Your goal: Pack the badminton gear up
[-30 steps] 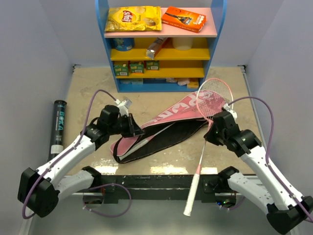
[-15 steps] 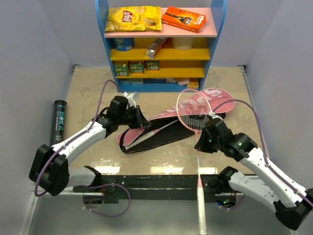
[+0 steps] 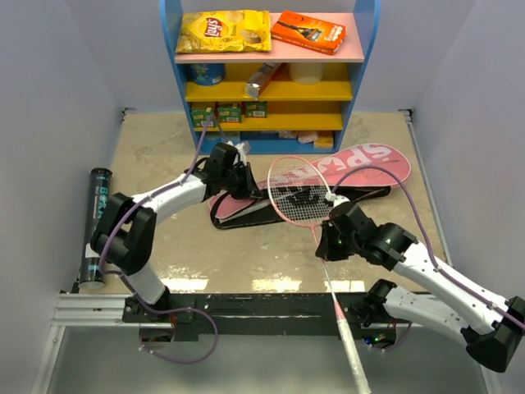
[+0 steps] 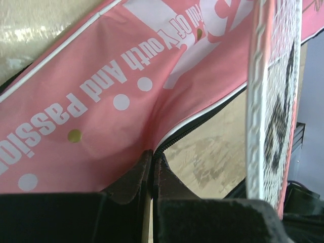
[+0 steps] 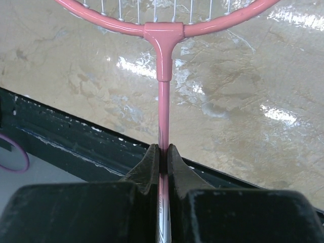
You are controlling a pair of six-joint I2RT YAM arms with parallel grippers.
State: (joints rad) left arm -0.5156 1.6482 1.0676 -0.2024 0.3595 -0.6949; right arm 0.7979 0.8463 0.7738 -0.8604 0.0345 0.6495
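The pink bag (image 3: 361,164) lettered SPORT lies slantwise on the table, its black inside (image 3: 254,212) showing at the lower left. My left gripper (image 3: 240,182) is shut on the bag's zip edge (image 4: 167,139), holding the pink flap (image 4: 101,91) up. A pink-framed racket (image 3: 299,190) hovers with its head over the bag's open end, edge-on (image 4: 273,101) in the left wrist view. My right gripper (image 3: 326,245) is shut on its pink shaft (image 5: 163,101), just below the head joint (image 5: 163,35). The white handle (image 3: 353,365) sticks out past the near table edge. The long black tube (image 3: 98,222) lies at the far left.
A blue and yellow shelf unit (image 3: 271,90) stands at the back, with a yellow crisp packet (image 3: 223,31) and an orange box (image 3: 308,31) on top. A black rail (image 3: 246,305) runs along the near table edge. Grey walls close in both sides.
My left gripper has moved right and toward the shelf, dragging the bag's edge along. My right arm has swung the racket left, so its head now sits over the bag's open end.
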